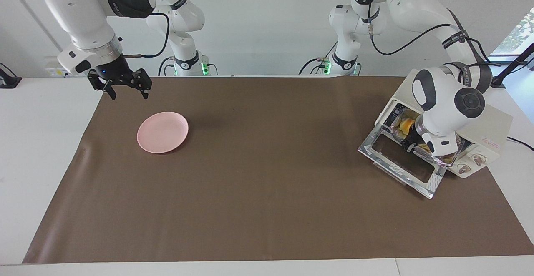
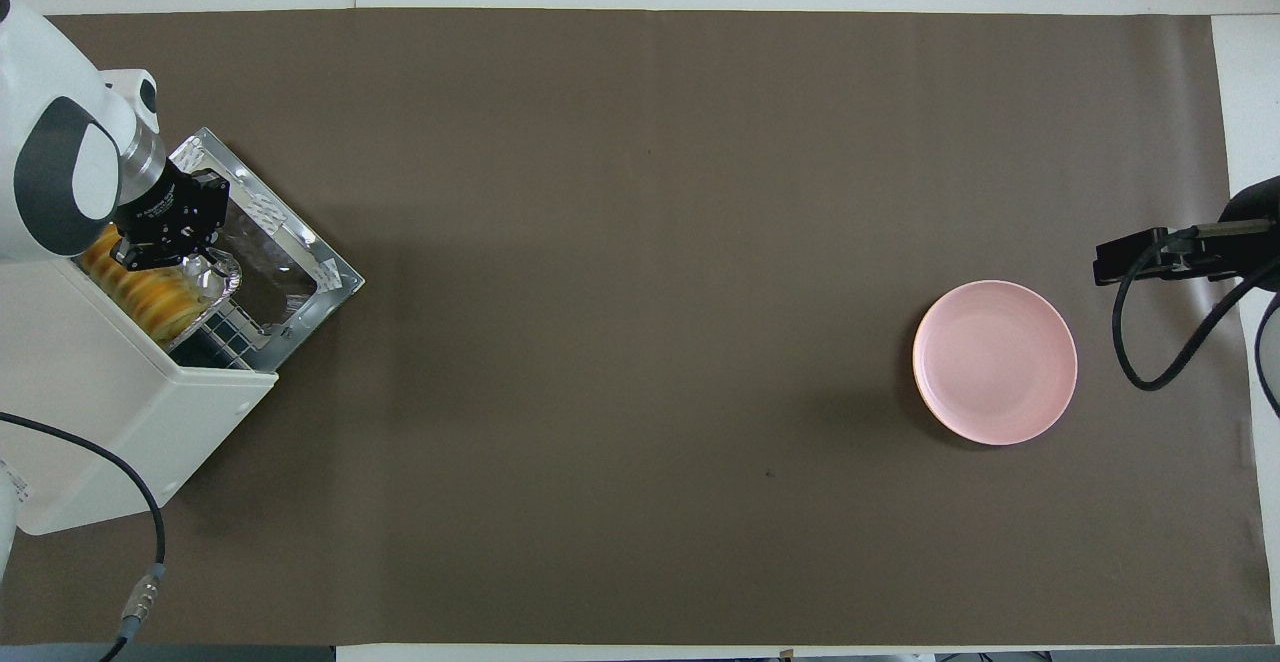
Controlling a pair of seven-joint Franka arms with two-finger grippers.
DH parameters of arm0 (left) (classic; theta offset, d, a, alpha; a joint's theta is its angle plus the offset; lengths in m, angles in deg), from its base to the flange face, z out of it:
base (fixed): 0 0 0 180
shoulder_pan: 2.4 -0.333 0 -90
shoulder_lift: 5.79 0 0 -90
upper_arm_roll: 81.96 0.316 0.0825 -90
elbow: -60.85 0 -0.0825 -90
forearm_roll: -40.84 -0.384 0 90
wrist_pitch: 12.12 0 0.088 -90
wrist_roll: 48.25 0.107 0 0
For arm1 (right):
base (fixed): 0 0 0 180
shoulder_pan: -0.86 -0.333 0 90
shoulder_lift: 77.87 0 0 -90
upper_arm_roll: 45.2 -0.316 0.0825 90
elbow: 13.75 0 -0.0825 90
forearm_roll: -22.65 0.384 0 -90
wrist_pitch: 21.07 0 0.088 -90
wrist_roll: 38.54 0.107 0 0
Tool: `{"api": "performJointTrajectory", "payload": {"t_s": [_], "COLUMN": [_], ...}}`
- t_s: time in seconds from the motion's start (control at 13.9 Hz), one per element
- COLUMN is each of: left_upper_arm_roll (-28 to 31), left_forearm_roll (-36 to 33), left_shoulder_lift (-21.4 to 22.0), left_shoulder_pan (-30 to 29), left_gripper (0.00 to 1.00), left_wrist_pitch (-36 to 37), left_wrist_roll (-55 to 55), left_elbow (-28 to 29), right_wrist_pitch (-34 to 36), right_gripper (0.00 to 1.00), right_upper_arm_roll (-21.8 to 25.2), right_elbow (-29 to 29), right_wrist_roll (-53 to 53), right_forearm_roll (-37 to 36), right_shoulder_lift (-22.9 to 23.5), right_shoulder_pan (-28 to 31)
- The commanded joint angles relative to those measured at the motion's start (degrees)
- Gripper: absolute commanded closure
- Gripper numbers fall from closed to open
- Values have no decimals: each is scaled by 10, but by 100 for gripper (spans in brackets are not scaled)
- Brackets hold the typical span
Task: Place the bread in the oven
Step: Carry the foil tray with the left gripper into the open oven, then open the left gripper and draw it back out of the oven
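Bread [image 2: 150,292] sits in its foil tray [image 2: 215,282] half inside the oven [image 2: 120,412], left gripper [image 2: 160,247] jaws pinched shut on the tray rim, needing a level push; right gripper [image 1: 125,88] waits open-jawed.

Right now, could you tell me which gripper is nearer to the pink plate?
The right gripper. It hangs open above the table beside the pink plate, while the left gripper is at the oven, shut on the foil tray holding the bread.
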Motion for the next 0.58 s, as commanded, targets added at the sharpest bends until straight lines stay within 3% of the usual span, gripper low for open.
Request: {"api": "performJointTrajectory", "payload": {"t_s": [0.0,0.5], "left_upper_arm_roll": [-2,-2], "left_forearm_roll": [-16,-40], "left_shoulder_lift": [24,36], "left_shoulder_pan": [1,2], "left_gripper": [100,100], "left_wrist_pitch": [-8,-15], "left_wrist_roll": [-7,-4], "left_elbow": [30,58], "right_wrist_pitch": [8,8], "right_gripper": [0,0], "right_upper_arm_roll": [-4,-4], "right_elbow": [6,6], "right_wrist_roll": [3,3], "right_forearm_roll": [-5,-5], "right_shoulder_lift": [-10,-9], "right_shoulder_pan": [6,6]}}
